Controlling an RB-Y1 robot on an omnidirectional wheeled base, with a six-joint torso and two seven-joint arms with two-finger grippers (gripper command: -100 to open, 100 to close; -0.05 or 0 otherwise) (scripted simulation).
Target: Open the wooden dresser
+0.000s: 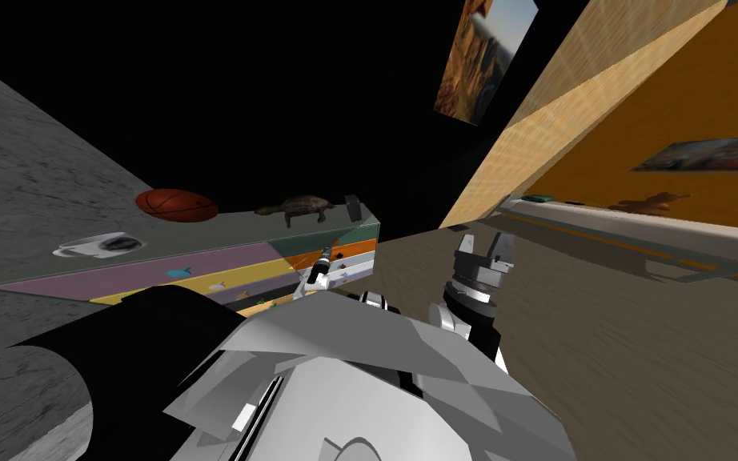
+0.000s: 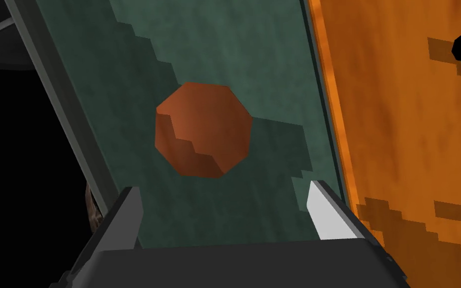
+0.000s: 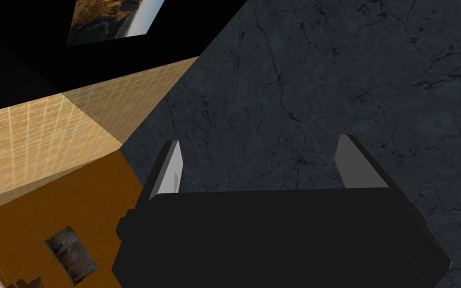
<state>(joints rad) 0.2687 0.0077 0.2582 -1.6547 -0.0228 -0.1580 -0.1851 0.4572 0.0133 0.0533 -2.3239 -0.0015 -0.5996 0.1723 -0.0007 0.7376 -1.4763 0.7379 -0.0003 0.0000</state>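
The dresser [image 1: 223, 268] stands at my left, its drawer fronts painted green, purple, orange, yellow and white. My left gripper [image 1: 325, 258] is held up to its front near the right end. In the left wrist view the left gripper [image 2: 224, 207] is open and faces a red-brown knob [image 2: 203, 130] on the green drawer front [image 2: 224, 50]. The knob lies just beyond the fingertips, between their lines and untouched. An orange drawer front [image 2: 404, 125] lies beside the green one. My right gripper [image 1: 483, 242] is raised away from the dresser, its fingers [image 3: 167, 167] standing open on nothing.
On the dresser top lie a basketball [image 1: 177, 205], a turtle figure [image 1: 299, 208], a cup on a saucer [image 1: 99, 244] and a small dark object [image 1: 353, 206]. A long low shelf [image 1: 639, 228] runs along the orange wall at my right. Brown floor lies between.
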